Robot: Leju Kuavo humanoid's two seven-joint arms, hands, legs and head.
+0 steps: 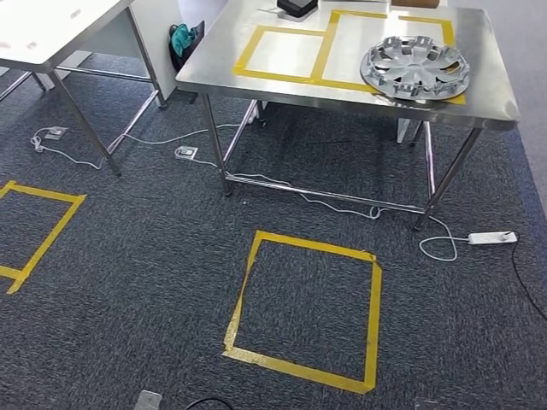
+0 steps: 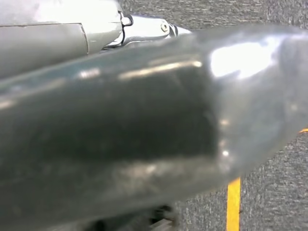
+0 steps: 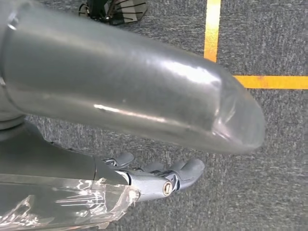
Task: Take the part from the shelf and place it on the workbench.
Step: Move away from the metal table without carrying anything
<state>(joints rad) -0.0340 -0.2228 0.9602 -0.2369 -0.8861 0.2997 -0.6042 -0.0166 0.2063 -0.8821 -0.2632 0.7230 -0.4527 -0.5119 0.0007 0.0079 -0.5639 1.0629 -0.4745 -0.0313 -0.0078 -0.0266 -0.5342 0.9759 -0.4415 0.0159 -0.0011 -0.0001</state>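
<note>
The part, a silver wheel cover (image 1: 414,67), lies flat on the right side of the steel workbench (image 1: 284,51), overlapping a yellow tape rectangle. In the left wrist view my left hand (image 2: 127,130) hangs over the carpet, its thick grey thumb close to the lens and its fingers (image 2: 152,28) stretched out, holding nothing. In the right wrist view my right hand (image 3: 145,96) hangs likewise. Its fingers (image 3: 174,175) are straight and apart from the thumb, with nothing between them.
A second table (image 1: 38,34) stands at the far left. A yellow tape square (image 1: 309,307) marks the carpet before the workbench, another (image 1: 38,231) at the left. White cables and a power strip (image 1: 492,237) lie under the bench. A black object (image 1: 297,7) sits at its back.
</note>
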